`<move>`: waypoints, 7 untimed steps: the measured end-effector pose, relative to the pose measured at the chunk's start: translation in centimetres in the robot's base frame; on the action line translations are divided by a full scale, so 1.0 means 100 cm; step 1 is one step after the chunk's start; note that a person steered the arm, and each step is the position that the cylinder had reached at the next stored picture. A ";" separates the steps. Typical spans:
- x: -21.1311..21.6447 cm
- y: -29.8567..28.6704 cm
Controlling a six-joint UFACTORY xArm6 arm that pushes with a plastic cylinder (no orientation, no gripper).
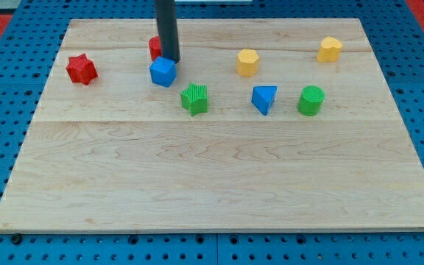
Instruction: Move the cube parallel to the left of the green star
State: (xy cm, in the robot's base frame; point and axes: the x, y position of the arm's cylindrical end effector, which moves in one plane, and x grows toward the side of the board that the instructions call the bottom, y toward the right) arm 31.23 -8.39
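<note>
A blue cube (pixel 163 71) lies on the wooden board (pixel 212 177), up and to the left of the green star (pixel 194 99). My tip (pixel 170 59) is at the cube's upper edge, touching or almost touching it. A red block (pixel 154 48) sits just behind the rod and is partly hidden by it, so its shape is unclear.
A red star (pixel 81 69) is at the view's left. A yellow hexagon (pixel 247 62) and a yellow block (pixel 330 49) lie at the upper right. A blue triangle (pixel 264 99) and a green cylinder (pixel 311 101) lie right of the green star.
</note>
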 end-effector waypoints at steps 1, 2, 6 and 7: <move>0.020 -0.014; 0.037 -0.022; 0.046 0.084; 0.026 0.108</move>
